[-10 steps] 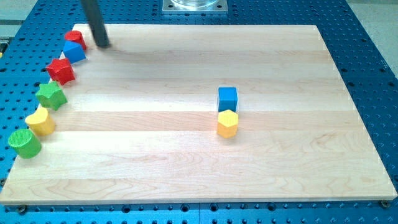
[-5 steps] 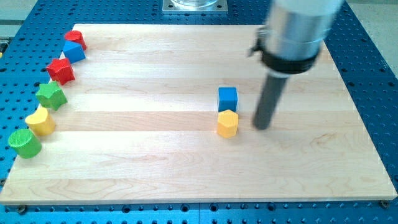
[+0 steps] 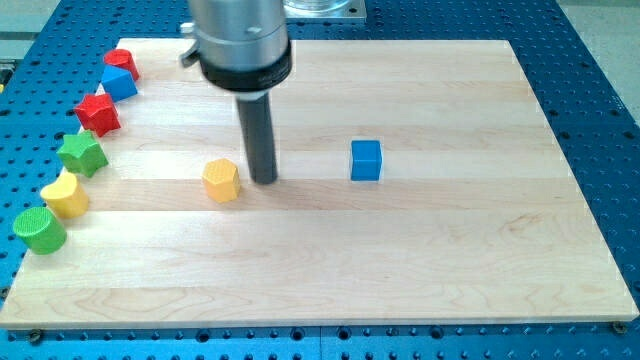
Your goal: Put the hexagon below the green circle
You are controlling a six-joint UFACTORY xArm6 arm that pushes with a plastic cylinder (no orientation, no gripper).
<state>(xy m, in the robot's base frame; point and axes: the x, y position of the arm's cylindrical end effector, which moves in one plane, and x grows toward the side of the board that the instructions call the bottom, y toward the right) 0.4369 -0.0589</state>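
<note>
The yellow hexagon [image 3: 221, 181] lies left of the board's middle. My tip [image 3: 264, 181] stands just to its right, a small gap away. The green circle [image 3: 39, 230] sits at the board's left edge, lower left, far to the left of the hexagon and a little lower.
A blue cube [image 3: 366, 160] sits right of my tip. Along the left edge, from the top: a red block [image 3: 124, 62], a blue block [image 3: 119, 84], a red star [image 3: 99, 114], a green star [image 3: 82, 153], a yellow block [image 3: 65, 196]. The wooden board [image 3: 400, 270] lies on a blue pegboard.
My tip went from the hexagon's right side leftward, and the hexagon slid left and slightly up, away from the blue cube. The other blocks have not moved.
</note>
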